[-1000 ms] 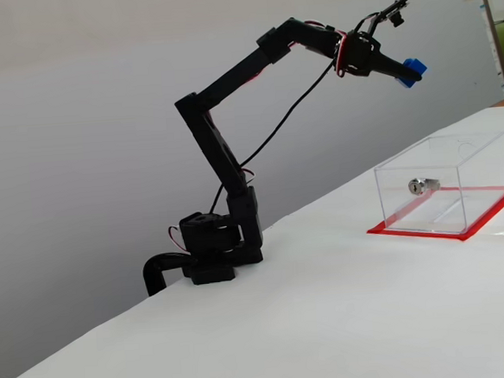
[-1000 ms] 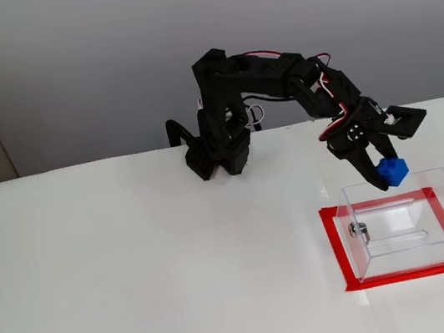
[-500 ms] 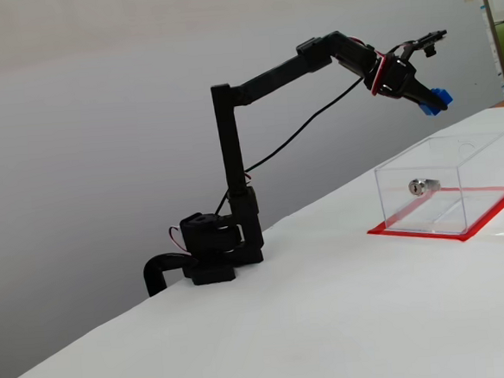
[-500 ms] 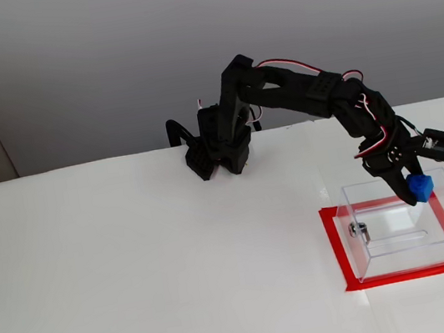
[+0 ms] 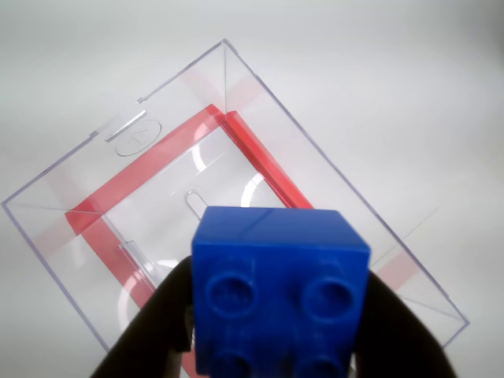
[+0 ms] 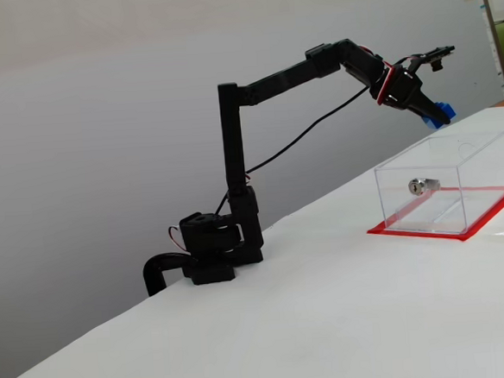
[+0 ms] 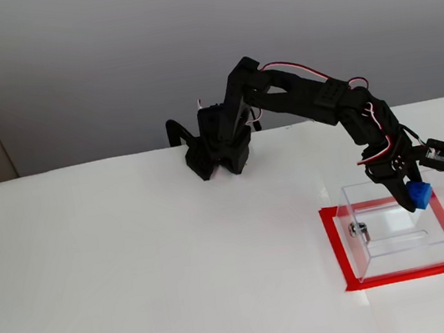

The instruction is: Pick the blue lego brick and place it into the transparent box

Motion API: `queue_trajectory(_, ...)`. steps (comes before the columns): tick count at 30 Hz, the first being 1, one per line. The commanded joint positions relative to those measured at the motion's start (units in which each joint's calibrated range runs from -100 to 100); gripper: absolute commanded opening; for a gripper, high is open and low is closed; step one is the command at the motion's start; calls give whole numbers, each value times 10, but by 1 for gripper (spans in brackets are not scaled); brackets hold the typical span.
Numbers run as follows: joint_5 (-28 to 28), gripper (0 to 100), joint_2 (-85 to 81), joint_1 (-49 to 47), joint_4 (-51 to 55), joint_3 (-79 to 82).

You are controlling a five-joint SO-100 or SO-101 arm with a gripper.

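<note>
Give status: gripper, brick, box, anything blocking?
Gripper shut on the blue lego brick, held in the air above the transparent box. Brick not in box yet. Nothing seen in the way.

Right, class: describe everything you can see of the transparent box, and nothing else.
The transparent box is a clear, hard-looking plastic rectangular case with an open top, standing upright on a red tape outline on the white table. A small silver lock sits on one side wall, and the wrist view shows a moulded oval mark on a wall. It looks empty. Nothing touches it; the blue lego brick is held above it.
</note>
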Motion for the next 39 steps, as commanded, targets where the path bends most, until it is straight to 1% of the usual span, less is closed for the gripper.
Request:
queue_trajectory(1, -2, 2, -7, -2, -10, -31)
queue_trajectory(9, -3, 3, -7, -1, -10, -31)
queue_trajectory(11, -3, 8, -7, -2, -10, -31)
queue_trajectory(14, -12, 23, -7, -2, -10, -31)
queue_trajectory(16, -11, 29, -7, -3, -10, -31)
queue_trajectory(17, -11, 30, -7, -3, -10, -31)
queue_trajectory(39, -11, 30, -15, -4, -10, -31)
